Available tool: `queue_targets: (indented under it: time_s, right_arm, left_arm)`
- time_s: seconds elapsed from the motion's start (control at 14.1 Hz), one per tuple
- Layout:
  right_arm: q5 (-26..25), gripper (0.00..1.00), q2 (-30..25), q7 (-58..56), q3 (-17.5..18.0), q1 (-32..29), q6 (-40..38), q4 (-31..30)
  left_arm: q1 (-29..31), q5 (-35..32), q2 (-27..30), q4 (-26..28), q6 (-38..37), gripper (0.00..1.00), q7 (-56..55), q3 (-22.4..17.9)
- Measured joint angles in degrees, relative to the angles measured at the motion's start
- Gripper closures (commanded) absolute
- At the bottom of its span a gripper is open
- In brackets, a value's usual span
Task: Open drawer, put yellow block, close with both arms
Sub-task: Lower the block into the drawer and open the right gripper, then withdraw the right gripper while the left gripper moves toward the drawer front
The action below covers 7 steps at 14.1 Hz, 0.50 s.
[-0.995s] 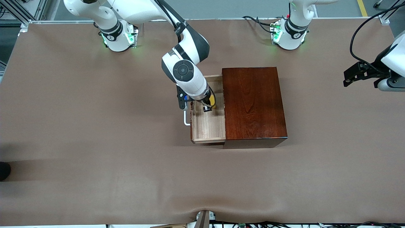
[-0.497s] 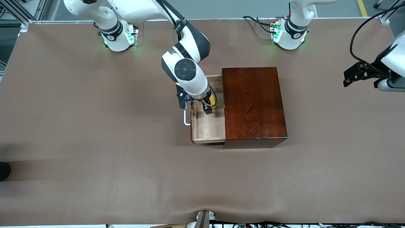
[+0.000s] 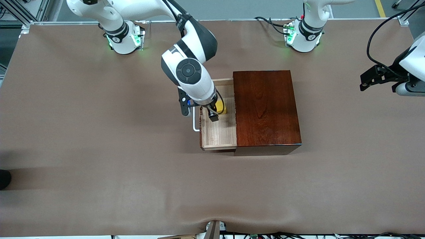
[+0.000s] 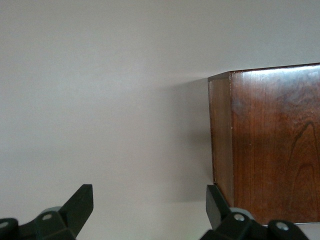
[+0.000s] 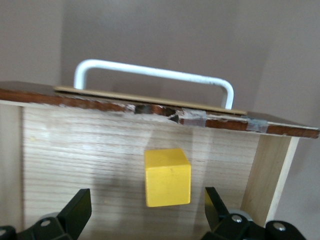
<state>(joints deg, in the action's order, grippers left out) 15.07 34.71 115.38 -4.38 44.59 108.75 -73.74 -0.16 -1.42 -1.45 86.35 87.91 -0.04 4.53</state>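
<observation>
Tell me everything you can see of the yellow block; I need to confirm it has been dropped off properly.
The yellow block is a small, bright yellow cube with plain, smooth faces and crisp edges. It sits flat on the pale wood floor of the open drawer, apart from the drawer's walls and its front. Nothing grips it: the right hand is above it with its fingers spread wide on either side, not touching it. In the front view the arm's wrist covers part of the block.
</observation>
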Motion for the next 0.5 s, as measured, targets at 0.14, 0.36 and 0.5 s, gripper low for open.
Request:
queue_targets:
  time_s: [0.14, 0.36, 0.5]
  right_arm:
    - [-0.5, 0.00, 0.0, 0.0, 0.0, -1.2, -3.0, 2.4]
    - [-0.6, 0.00, -0.2, -5.4, -0.1, -3.8, -6.0, 5.1]
    - [-0.6, 0.00, -1.4, -12.9, -0.1, -5.6, -9.9, 5.9]
  left_arm:
    - [0.0, 0.0, 0.0, 0.0, 0.0, 0.00, 0.0, 0.0]
    - [0.0, 0.0, 0.0, 0.0, 0.0, 0.00, 0.0, 0.0]
    - [0.0, 0.0, 0.0, 0.0, 0.0, 0.00, 0.0, 0.1]
